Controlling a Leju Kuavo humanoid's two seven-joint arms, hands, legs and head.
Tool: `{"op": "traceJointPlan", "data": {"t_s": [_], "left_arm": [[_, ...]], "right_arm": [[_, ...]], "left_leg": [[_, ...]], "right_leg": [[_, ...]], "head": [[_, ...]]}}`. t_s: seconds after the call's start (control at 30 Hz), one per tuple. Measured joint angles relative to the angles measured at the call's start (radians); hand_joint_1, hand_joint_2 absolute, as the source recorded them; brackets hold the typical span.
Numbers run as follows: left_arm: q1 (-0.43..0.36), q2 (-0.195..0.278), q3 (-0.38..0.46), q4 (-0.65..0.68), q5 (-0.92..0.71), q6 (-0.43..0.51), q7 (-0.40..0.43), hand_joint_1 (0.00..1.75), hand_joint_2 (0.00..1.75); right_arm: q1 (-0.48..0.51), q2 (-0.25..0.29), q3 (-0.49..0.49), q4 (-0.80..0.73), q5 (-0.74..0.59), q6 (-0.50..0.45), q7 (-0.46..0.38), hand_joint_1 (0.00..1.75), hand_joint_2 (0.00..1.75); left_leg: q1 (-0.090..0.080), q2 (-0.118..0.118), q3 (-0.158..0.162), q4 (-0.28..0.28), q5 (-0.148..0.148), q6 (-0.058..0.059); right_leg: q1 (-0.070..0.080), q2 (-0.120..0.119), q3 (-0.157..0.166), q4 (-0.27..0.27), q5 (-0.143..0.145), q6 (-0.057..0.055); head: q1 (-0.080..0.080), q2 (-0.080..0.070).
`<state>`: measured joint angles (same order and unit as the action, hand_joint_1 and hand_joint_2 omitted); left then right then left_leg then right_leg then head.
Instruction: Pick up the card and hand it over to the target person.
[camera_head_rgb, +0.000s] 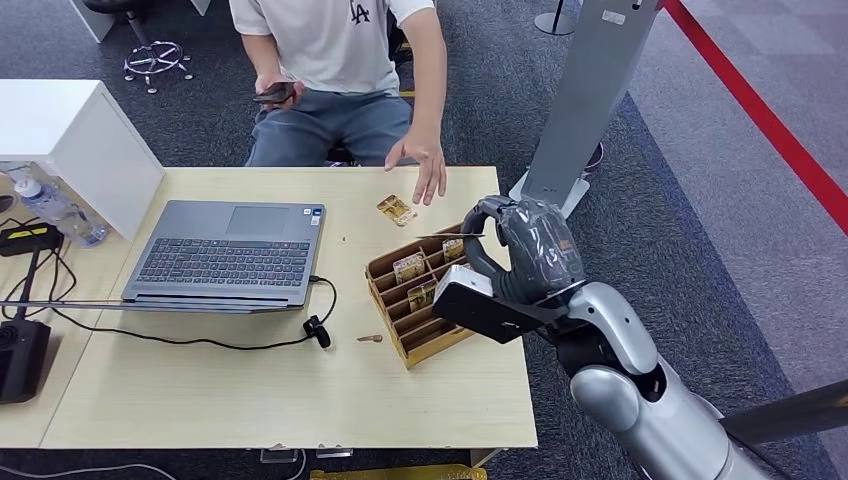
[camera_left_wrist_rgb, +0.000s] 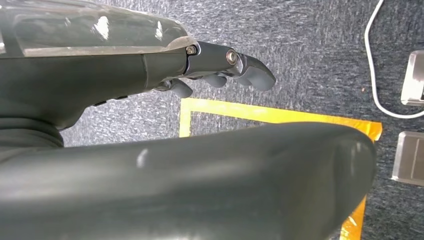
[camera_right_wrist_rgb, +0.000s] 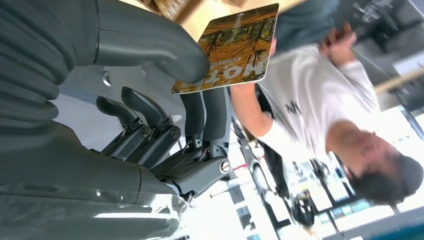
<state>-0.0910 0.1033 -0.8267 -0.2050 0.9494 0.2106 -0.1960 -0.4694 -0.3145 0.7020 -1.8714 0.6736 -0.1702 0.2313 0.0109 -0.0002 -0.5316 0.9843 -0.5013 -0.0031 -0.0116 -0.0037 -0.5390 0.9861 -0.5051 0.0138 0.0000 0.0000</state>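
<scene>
The right hand (camera_right_wrist_rgb: 150, 100) already pinches the card (camera_right_wrist_rgb: 231, 46) between thumb and fingers above the wooden rack (camera_head_rgb: 415, 295), probably lifted clear, so passing it to the person's hand (camera_head_rgb: 425, 165) remains.

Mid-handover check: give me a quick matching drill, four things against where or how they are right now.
Things:
1. card
2. laptop
3. person's hand
4. wooden card rack

States:
A. open on the table
B. pinched in the right hand
C. reaching out over the table edge
D. on the table, cards in its slots

Pairs: 1-B, 2-A, 3-C, 4-D
</scene>
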Motion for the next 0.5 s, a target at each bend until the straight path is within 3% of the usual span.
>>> {"op": "traceJointPlan", "data": {"t_s": [0.13, 0.27, 0.4, 0.5], "left_arm": [[-0.001, 0.002, -0.002, 0.000, 0.005, 0.005, 0.001, 0.00, 0.00], [-0.001, -0.002, -0.010, 0.001, 0.005, 0.005, -0.004, 0.00, 0.00], [-0.001, -0.007, -0.021, 0.002, 0.001, 0.003, -0.012, 0.00, 0.00], [-0.002, -0.008, -0.025, 0.002, -0.002, 0.002, -0.014, 0.00, 0.00]], "right_arm": [[0.024, 0.074, 0.022, 0.148, 0.055, -0.159, -0.059, 1.75, 1.75], [0.050, 0.159, 0.017, 0.314, 0.125, -0.386, -0.131, 1.75, 1.75], [0.069, 0.213, -0.012, 0.406, 0.195, -0.505, -0.174, 1.75, 1.75], [0.080, 0.234, -0.038, 0.426, 0.261, -0.528, -0.176, 1.75, 1.75]], "left_leg": [[0.000, 0.001, 0.001, -0.002, 0.001, 0.000], [0.001, 0.003, 0.003, -0.003, 0.001, -0.001], [0.001, 0.003, 0.003, -0.004, 0.001, -0.001], [0.001, 0.002, 0.002, -0.003, 0.001, -0.001]], "right_leg": [[0.000, 0.001, 0.001, -0.001, 0.001, 0.000], [0.001, 0.003, 0.003, -0.003, 0.002, -0.001], [0.001, 0.003, 0.003, -0.003, 0.002, -0.001], [0.001, 0.002, 0.002, -0.003, 0.001, -0.001]], "head": [[0.000, 0.000], [0.000, 0.000], [0.000, 0.000], [0.000, 0.000]]}}
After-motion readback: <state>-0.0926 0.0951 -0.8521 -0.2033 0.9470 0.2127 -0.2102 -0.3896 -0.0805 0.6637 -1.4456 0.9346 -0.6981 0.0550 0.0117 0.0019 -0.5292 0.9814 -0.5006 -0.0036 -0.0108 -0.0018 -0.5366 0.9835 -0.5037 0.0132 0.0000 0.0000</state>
